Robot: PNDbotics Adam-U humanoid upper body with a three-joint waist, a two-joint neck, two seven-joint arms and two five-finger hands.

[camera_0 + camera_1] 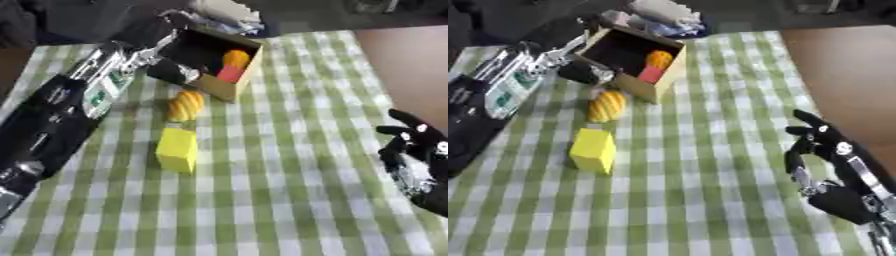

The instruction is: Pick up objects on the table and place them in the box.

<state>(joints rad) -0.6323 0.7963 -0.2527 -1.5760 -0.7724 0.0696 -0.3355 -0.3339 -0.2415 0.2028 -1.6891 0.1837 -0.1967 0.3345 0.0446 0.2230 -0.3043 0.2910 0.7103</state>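
Reaching our left hand (pixel 175 70) against the box (pixel 238 82) near the table's (pixel 289 190) far edge, grip unclear; right hand (pixel 820 150) idles open.

Evenly and fairly brightly lit from above, with no hard glare on the checked tablecloth (pixel 289 200). Soft all over, edges smeared as if by motion, most of all on the left hand, with fingers blurred into the box behind. Only a faint, short shadow under the yellow block (pixel 178 150), well to the left of the right hand, and under the striped yellow thing (pixel 185 105) just beyond it. Deep shade inside the cardboard box (pixel 241 75), far up-left. Dark and unreadable along the far edge. Left arm (pixel 61 110) glinting slightly on silver parts.
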